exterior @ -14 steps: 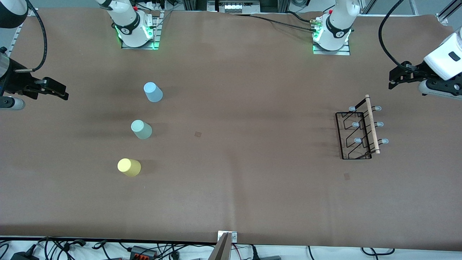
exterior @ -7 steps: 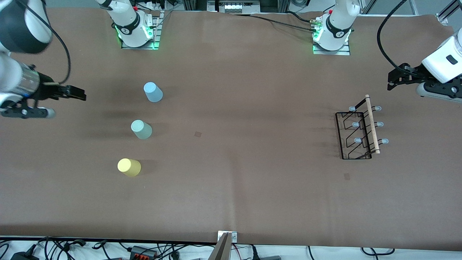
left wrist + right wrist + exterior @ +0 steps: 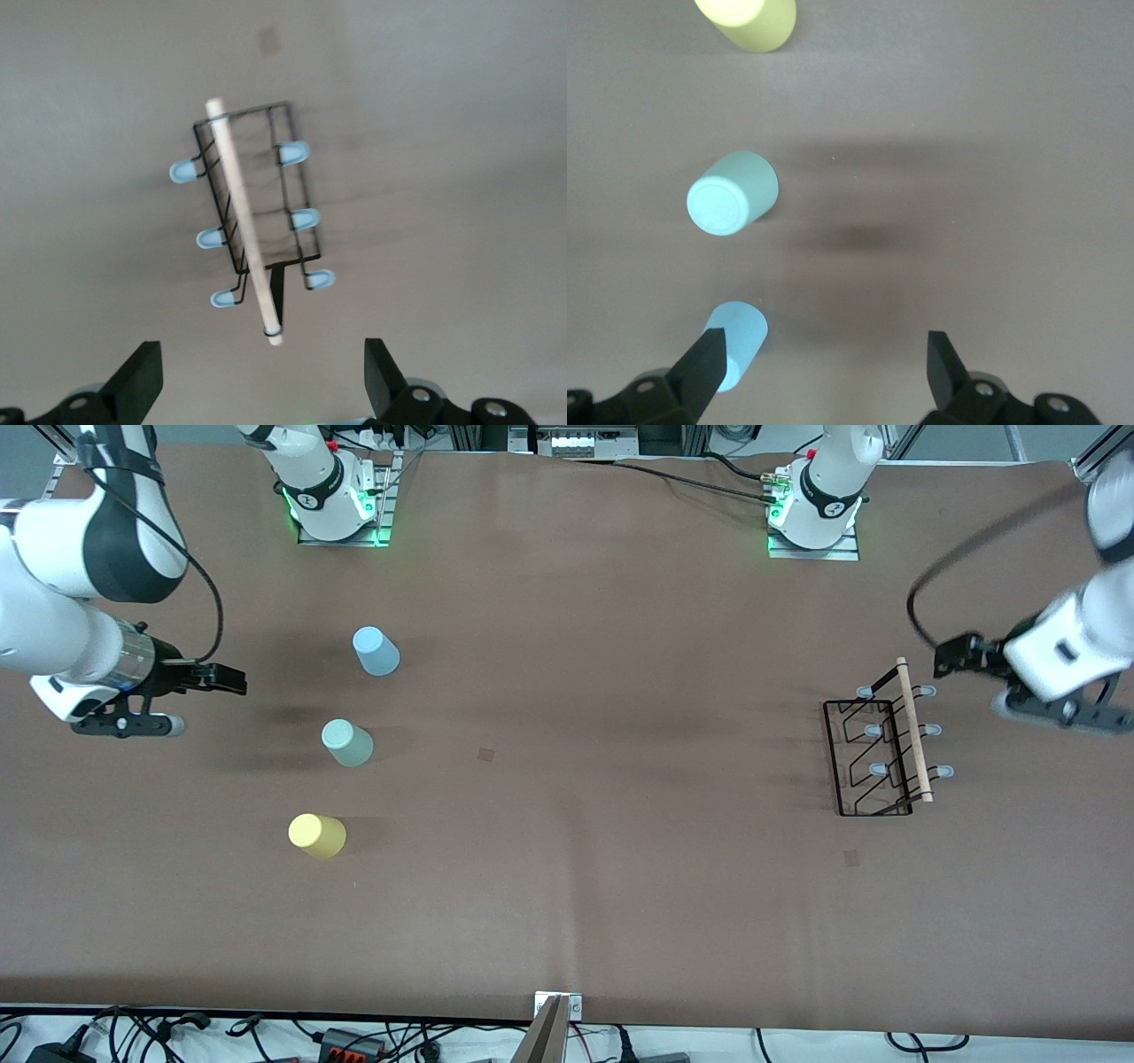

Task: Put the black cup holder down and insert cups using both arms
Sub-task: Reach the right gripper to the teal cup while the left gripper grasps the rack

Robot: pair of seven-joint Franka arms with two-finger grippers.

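The black cup holder (image 3: 873, 757) stands on the brown table toward the left arm's end, with its wooden rod handle (image 3: 912, 731) on top and pale blue prong tips. In the left wrist view the holder (image 3: 252, 208) lies just ahead of the open, empty left gripper (image 3: 261, 381). In the front view the left gripper (image 3: 948, 657) hovers beside the rod's end that is farther from the camera. Three cups stand upside down toward the right arm's end: light blue (image 3: 376, 651), pale green (image 3: 346, 743) and yellow (image 3: 316, 835). The right gripper (image 3: 230, 682) is open and empty, over the table beside them. The right wrist view shows the blue cup (image 3: 740, 341) by one finger, plus the green (image 3: 731, 193) and yellow (image 3: 749, 18) cups.
The arm bases (image 3: 337, 509) (image 3: 815, 518) stand along the table edge farthest from the camera. Two small dark marks (image 3: 485, 754) (image 3: 851, 857) are on the table. A metal bracket (image 3: 556, 1017) and cables sit at the edge nearest the camera.
The right gripper has moved in from the table's end toward the cups. The left gripper has moved down and inward toward the holder's handle. Cups and holder have not moved.
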